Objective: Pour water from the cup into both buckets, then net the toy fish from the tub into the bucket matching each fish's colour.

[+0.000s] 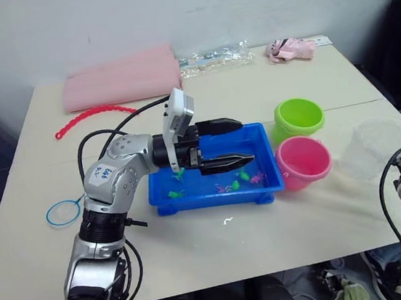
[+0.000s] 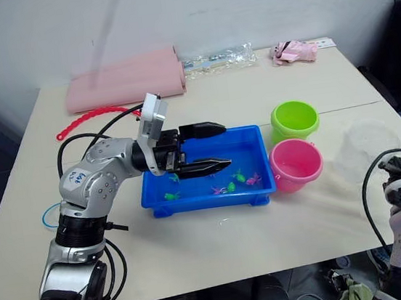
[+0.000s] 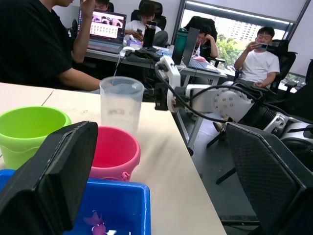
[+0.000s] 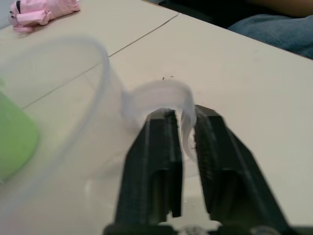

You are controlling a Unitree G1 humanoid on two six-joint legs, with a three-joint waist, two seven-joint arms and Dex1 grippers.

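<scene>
The left gripper [image 1: 223, 144] hovers over the blue tub [image 1: 263, 186] at frame centre, its fingers spread wide and holding nothing, with the small fish [image 1: 254, 180] lying in the tub below. At the right edge of the counter [image 1: 270, 236], the right gripper [image 4: 185, 128] has its fingers pinched on the handle of the clear cup [image 1: 373, 146], which stands right of the pink bucket [image 1: 303, 161] and green bucket [image 1: 298, 117]; the net [image 1: 63, 212] lies at left

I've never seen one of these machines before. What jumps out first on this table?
The bright blue tub in the middle of the table, with tiny pink and green toy fish in it, draws the eye, along with the left tool hanging open just above it. Beside the tub stand a lime green bucket and a pink bucket, and the right tool pinches the clear cup's handle.
</scene>
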